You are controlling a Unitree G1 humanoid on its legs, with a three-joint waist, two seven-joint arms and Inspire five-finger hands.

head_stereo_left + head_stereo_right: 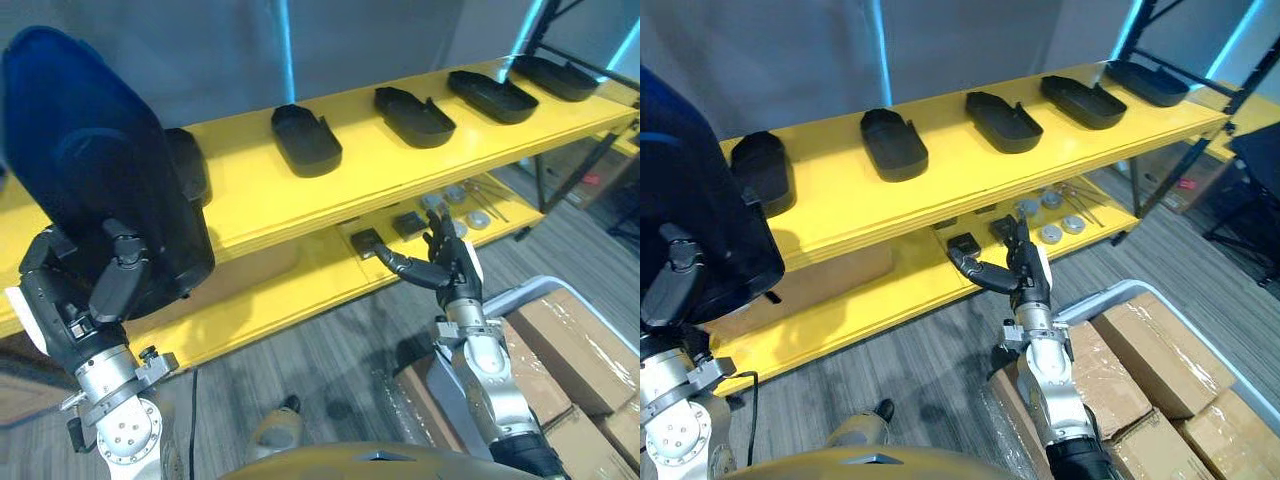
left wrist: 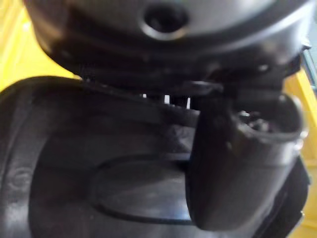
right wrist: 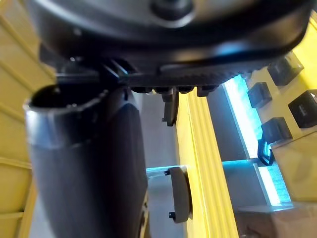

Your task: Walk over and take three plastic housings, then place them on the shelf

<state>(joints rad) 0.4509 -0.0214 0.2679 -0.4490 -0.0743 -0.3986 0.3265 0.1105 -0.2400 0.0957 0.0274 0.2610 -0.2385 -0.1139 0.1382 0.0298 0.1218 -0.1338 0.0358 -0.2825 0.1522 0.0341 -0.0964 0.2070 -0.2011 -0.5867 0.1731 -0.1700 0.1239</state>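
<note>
**Placing step: 1 plastic housing carried to the shelf, not yet set down**

The held housing (image 1: 90,150) is gripped upright in the left hand (image 1: 105,290), whose fingers and thumb are curled round its lower edge, and it is raised before the left end of the yellow shelf (image 1: 400,175). 5 shelved housings (image 1: 305,140) lie in a row on the top board. The right hand (image 1: 452,268) is held empty with straight fingers near the lower board (image 1: 290,290). Next, by judgement, the held housing must be tipped flat and lowered onto bare board, clear of its neighbours.
</note>
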